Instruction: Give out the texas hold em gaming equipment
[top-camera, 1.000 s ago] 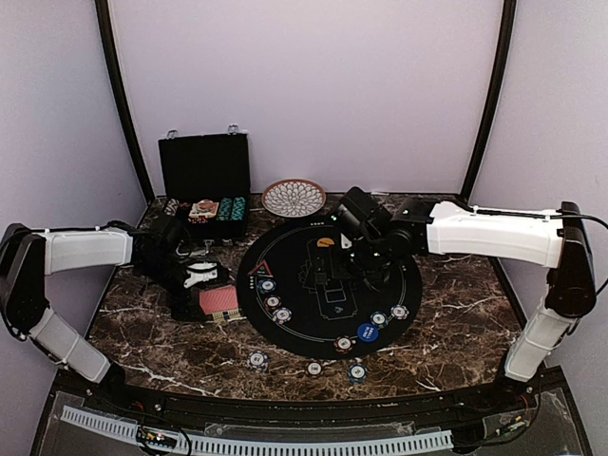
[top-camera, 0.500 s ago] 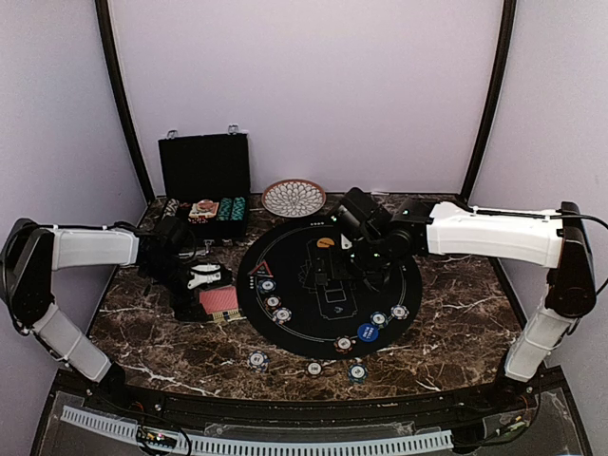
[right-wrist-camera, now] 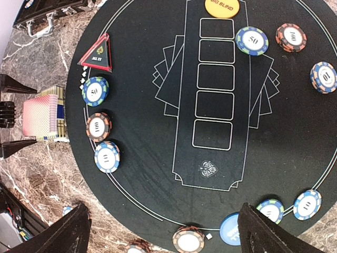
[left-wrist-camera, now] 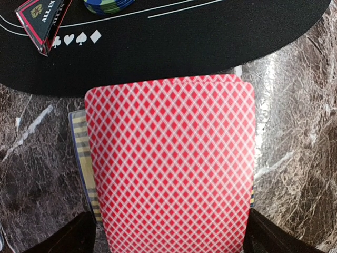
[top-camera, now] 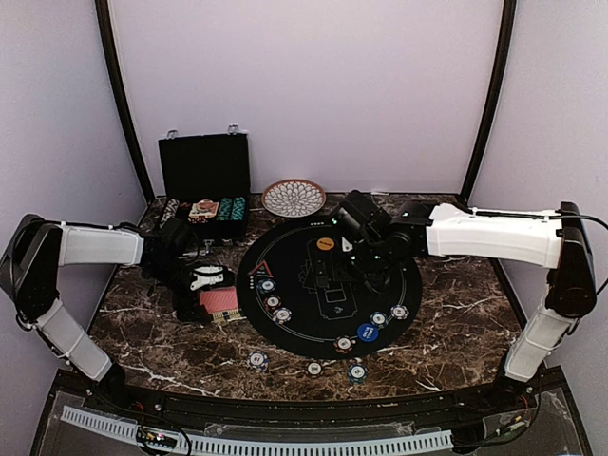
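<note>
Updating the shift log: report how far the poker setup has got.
Done: chips ring the mat; the orange button, blue button and red triangle marker sit on it. In hand: the open left gripper straddles the red-backed deck beside the mat, not yet gripping. Left: no cards dealt, the mat's card boxes are empty; the right gripper hovers open, holding nothing.

From where I stand, the orange round disc (right-wrist-camera: 221,7) reads "BIG BLIND", the red triangle marker (left-wrist-camera: 41,16) reads "ALL IN", the blue-green striped chip (right-wrist-camera: 251,40) shows "50", the orange-black striped chip (right-wrist-camera: 291,37) "100", the blue-orange striped chip (right-wrist-camera: 323,77) "10", and white card-suit signs (left-wrist-camera: 73,39) are printed on the black round felt mat (left-wrist-camera: 210,42).
</note>
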